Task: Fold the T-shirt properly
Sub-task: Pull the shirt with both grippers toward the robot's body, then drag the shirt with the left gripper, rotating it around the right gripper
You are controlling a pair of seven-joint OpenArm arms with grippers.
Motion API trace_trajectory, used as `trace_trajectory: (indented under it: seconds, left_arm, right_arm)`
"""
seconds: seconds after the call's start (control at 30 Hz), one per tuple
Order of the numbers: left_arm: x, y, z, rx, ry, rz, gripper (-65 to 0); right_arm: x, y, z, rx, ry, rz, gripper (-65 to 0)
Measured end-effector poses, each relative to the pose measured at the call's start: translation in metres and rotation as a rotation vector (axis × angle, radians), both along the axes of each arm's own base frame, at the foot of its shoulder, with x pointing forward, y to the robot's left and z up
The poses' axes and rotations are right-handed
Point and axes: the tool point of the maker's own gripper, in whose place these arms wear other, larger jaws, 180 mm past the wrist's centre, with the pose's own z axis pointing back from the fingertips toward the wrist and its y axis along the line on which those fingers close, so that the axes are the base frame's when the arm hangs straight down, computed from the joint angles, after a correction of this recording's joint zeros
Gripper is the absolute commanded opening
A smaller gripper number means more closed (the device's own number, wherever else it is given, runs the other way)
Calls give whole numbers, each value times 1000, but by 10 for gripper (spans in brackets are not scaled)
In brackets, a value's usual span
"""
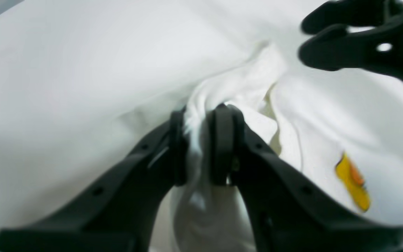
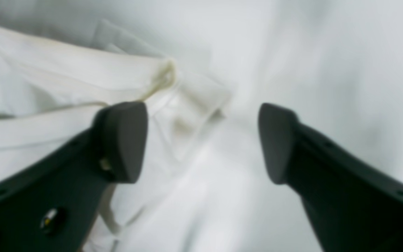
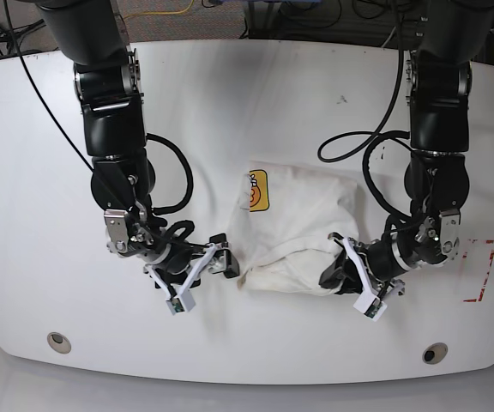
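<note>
The T-shirt (image 3: 303, 227) lies in a loosely folded, wrinkled bundle near the middle of the white bench (image 3: 50, 283), its yellow-orange patch (image 3: 257, 190) facing up at the bundle's upper corner on the base view's left. The bundle's lower edge forms a thick rolled hem running between the two arms. The left gripper (image 1: 201, 147), on the base view's right, has its jaws closed on a bunched ridge of the shirt's cloth; the left wrist view shows fabric pinched tight between the two pads and rising in a twisted fold beyond them, with the patch lying flat just to one side. The right gripper (image 2: 201, 143), on the base view's left, stands with its jaws wide apart and nothing between them; its tips sit just beside the bundle's lower corner, and whether they touch the cloth cannot be told. The right wrist view, though blurred, shows a folded edge with a seam close by one fingertip (image 2: 122, 140) and smooth white surface beyond the other. Bare bench surrounds the bundle on every side, with broad open room toward the far edge and toward both ends. A red-marked outline (image 3: 480, 273) lies near the bench's end beyond the left arm, well apart from the shirt.
</note>
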Motion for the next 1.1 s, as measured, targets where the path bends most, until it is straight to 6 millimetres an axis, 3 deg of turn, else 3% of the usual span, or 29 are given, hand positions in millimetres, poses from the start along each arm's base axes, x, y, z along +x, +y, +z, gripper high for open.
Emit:
trace_trajectory:
  seconds: [0.2,0.37,0.53,0.67,0.77,0.97,1.1]
  left_arm:
    - [2,12,20,25,-61,2,-542]
    - [3,33,40,59,-121,26,-542]
    - [8,55,65,61,-186,80,-542]
    - [7,49,75,56,-216,69,-540]
    - [7,45,76,41,-218,64,-540]
    - [7,33,75,12,-215,59,-537]
    - [7,25,76,-2,-218,48,-471]
  right_arm:
    - [-13,12,4,8,-25,41,-90]
    - [-36,6,22,-48,-83,79,-90]
    - [-60,18,46,-67,-141,121,-90]
    - [-83,41,69,-19,-208,175,-90]
    - [-100,53,64,-1,-192,206,-90]
    - [-122,57,52,-29,-188,272,-90]
    - [-131,61,51,-25,-193,297,-90]
